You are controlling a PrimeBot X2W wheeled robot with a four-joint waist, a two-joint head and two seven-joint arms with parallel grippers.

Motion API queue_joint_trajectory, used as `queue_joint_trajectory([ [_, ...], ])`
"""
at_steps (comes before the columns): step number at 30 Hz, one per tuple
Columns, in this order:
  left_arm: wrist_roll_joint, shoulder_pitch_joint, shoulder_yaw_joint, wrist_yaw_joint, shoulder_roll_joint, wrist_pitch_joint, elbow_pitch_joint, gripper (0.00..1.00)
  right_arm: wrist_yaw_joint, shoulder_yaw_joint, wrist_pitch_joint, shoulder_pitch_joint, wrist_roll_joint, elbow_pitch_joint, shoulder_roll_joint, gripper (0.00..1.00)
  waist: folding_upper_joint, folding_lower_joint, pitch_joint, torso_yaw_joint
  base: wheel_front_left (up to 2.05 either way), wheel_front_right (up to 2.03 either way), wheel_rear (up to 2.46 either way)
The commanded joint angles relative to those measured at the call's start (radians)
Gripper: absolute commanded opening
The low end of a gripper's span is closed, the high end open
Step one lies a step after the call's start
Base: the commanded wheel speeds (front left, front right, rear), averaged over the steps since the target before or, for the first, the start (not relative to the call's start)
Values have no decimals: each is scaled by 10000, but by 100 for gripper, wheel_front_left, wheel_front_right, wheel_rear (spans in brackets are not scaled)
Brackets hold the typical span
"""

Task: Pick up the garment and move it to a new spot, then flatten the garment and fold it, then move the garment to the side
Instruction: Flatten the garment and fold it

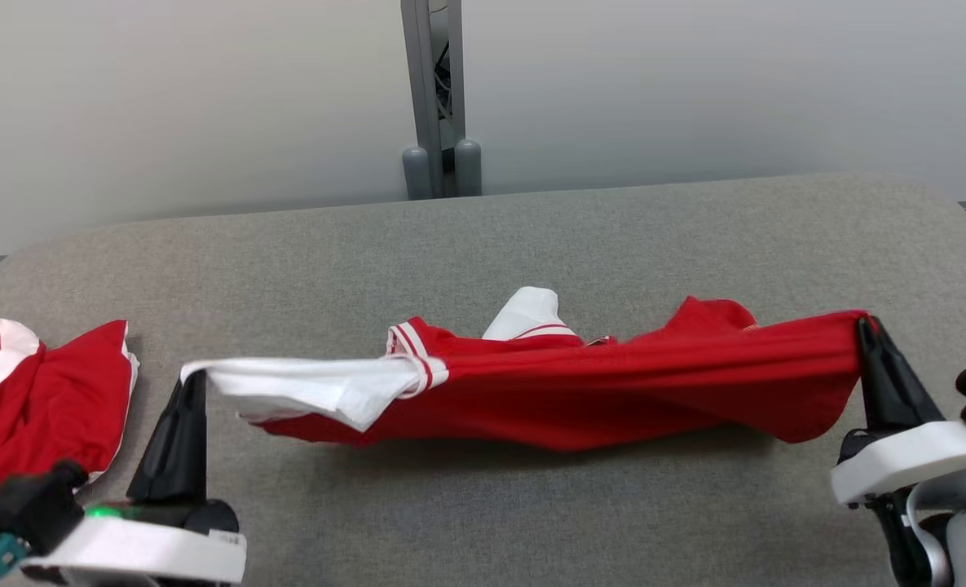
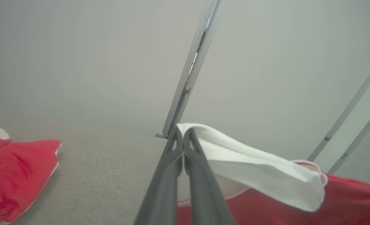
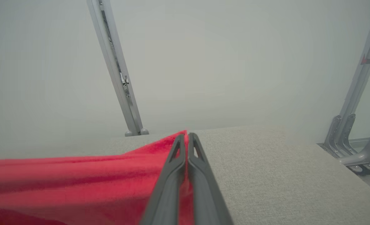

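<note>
Left end effector (image 1: 196, 375), garment (image 1: 580, 391) white end pinched

The red garment (image 1: 580, 391) with striped trim hangs stretched sideways above the middle of the grey padded table (image 1: 531, 244), its white sleeve (image 1: 303, 387) at the left end and its lower edge sagging toward the table.

The shirt (image 1: 580, 391) hangs stretched crosswise over the middle of the padded table (image 1: 531, 236). At the shirt's left end the left gripper (image 1: 193, 377) pinches a sleeve, and at its right end the right gripper (image 1: 864, 324) pinches the body cloth. Left of the shirt, beyond the left gripper, a second crumpled garment (image 1: 34, 399) lies on the table. Behind the shirt, past the table's far edge, a metal post (image 1: 434, 98) stands against the wall (image 1: 165, 106).
</note>
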Motion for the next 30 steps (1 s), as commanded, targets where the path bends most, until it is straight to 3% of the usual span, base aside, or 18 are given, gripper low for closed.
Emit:
queue_joint_trajectory([
  [1,-122,-393,59,-90,120,113,-217,0,-6,-97,108,-31,138,-244,-185,0,-1,0,-59,29,0,0,0],
  [14,-152,-4383,-169,-645,2042,2854,-1561,0,-6,65,1877,-2617,701,-2399,-2215,0,-1,0,-683,-96,0,0,0],
  [20,6,-5947,-390,-814,2670,3619,-1202,0,-4,579,2465,-4065,901,-2359,-3079,0,-1,0,-883,-238,0,0,0],
  [30,-44,-7087,-795,-1027,2991,3876,-242,0,-6,1178,3035,-4837,1426,-1432,-3536,0,-1,0,-921,-307,0,0,0],
])
